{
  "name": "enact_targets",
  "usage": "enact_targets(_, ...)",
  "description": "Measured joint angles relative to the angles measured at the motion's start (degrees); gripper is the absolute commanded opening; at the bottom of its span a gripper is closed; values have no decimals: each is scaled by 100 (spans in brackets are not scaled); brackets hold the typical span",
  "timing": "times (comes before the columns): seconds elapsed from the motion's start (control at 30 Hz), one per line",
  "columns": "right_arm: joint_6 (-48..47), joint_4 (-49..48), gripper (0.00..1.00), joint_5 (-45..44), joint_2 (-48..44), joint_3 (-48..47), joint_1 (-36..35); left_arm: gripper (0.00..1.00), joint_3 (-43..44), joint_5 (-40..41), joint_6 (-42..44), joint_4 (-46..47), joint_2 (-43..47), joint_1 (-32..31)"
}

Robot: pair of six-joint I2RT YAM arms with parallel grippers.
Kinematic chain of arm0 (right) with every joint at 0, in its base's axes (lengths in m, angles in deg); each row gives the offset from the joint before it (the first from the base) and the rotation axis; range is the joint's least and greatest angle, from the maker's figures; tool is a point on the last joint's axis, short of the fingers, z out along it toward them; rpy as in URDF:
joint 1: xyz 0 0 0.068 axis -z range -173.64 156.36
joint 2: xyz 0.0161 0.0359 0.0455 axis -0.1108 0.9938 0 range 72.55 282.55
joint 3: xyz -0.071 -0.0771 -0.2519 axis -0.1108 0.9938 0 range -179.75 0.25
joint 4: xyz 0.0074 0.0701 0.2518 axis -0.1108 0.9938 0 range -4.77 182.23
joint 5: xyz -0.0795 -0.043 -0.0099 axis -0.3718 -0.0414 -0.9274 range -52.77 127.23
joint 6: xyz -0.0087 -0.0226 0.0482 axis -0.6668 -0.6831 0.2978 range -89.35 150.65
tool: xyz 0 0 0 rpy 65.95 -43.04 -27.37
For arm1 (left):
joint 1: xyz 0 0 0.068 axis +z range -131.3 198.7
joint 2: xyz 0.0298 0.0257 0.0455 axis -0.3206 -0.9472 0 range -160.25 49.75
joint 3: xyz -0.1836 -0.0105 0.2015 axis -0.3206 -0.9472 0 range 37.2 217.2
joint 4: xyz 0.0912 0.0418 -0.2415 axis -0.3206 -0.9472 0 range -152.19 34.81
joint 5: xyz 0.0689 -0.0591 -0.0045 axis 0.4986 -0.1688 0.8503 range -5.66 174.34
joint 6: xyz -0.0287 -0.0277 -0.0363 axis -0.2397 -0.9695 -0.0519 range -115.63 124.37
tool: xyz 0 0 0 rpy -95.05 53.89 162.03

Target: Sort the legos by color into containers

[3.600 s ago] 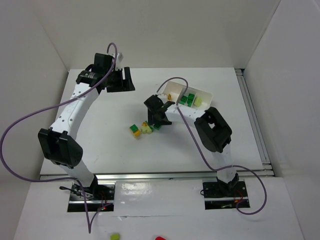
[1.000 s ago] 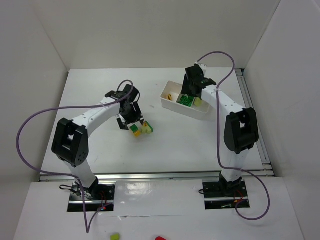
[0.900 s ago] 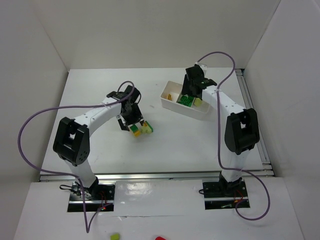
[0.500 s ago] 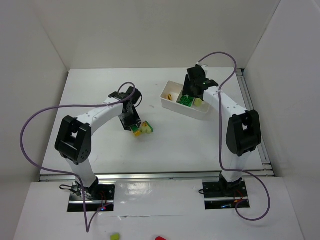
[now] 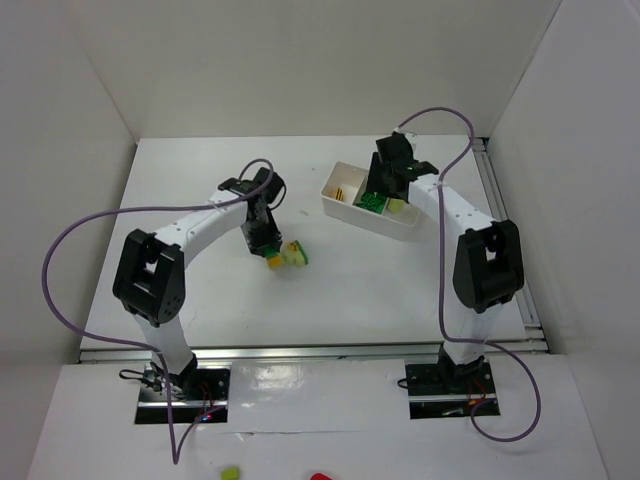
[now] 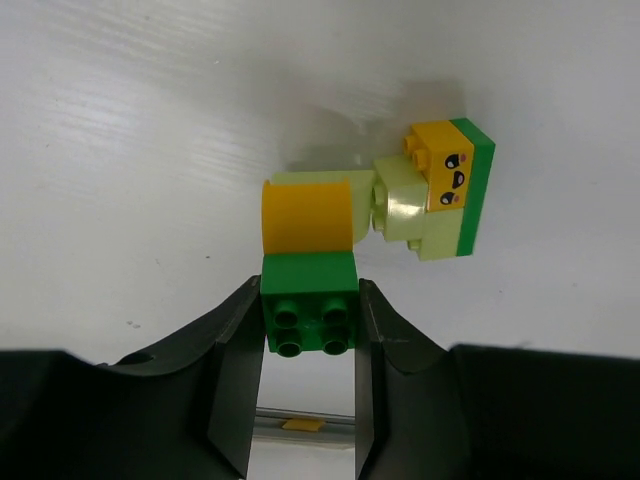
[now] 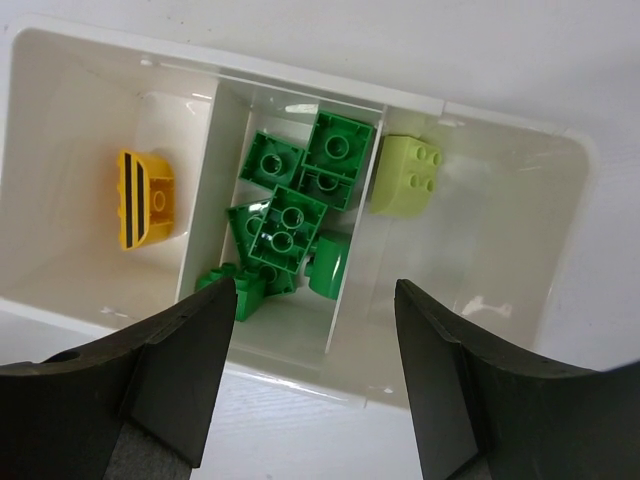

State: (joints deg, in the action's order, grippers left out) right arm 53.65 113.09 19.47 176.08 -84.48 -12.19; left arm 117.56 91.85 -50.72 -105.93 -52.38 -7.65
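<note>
On the table, my left gripper [image 6: 309,300] is shut on a dark green lego [image 6: 309,316]; both jaws press its sides. An orange lego [image 6: 305,215] sits against that brick's far end. Beside it lie a pale yellow-green lego [image 6: 402,212] and an orange face brick with a green side [image 6: 452,170]. In the top view this cluster [image 5: 291,254] is mid-table under the left gripper [image 5: 268,250]. My right gripper [image 7: 315,295] hangs open and empty over the white containers tray [image 7: 300,92]. The tray holds one orange lego [image 7: 147,197] at left, several green legos [image 7: 290,222] in the middle and one pale lego [image 7: 405,175] at right.
The tray [image 5: 392,226] lies at the back right of the white table, with the right gripper [image 5: 385,185] above it. White walls enclose the table on three sides. A metal rail [image 5: 510,240] runs along the right edge. Purple cables loop off both arms.
The left gripper has come down on the brick cluster and closed on the green lego over the last second. The right gripper has risen and moved across, and is open over the tray.
</note>
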Motion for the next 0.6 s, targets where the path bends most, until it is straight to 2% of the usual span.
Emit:
enact_targets(0.13,-92,13,71,494,-72,2,39,0,579,-267,577,-74,15,4)
enact_targets(0.2,-219,11,71,1003,-177,7,125,0,970,-715,1082,17,55,72)
enact_targets(0.4,-623,-140,73,3307,-811,63,605,0,1469,-3195,2441,922,476,660)
enact_targets(0.5,-586,-675,74,4671,-1196,400,890,0,1449,-4489,2699,1502,516,979)
enact_targets(0.6,-435,-986,74,5547,-1401,691,1034,0,1248,-5377,2767,2028,511,1156)
